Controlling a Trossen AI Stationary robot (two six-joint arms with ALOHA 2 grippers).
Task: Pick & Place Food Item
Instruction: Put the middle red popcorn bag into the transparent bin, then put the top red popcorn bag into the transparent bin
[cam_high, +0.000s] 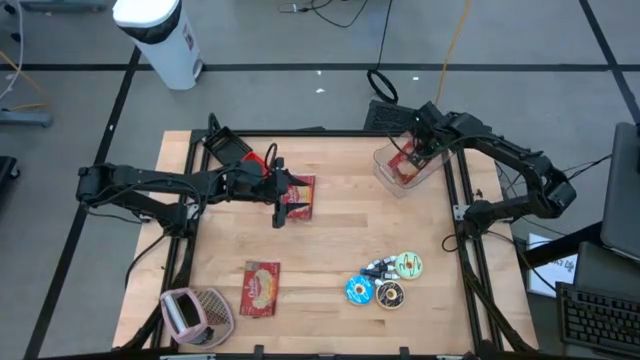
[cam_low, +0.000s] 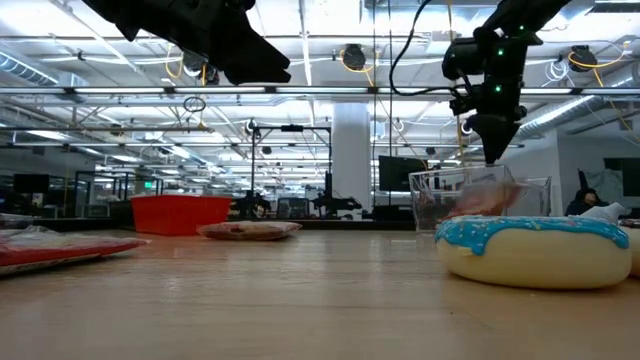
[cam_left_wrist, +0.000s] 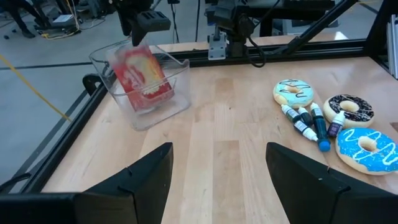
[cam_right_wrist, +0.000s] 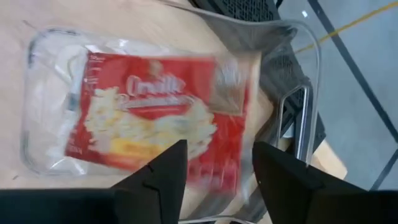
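While the red popcorn packet (cam_right_wrist: 155, 124) drops into the clear plastic bin (cam_right_wrist: 298, 74), the right gripper (cam_right_wrist: 214, 168) hangs above, fingers parted and empty; best lift straight up, clear of the rim.

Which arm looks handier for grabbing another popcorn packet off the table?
Probably the left. Its gripper hangs open right over a red popcorn packet mid-table, while the right gripper is over the clear container, where a packet lies.
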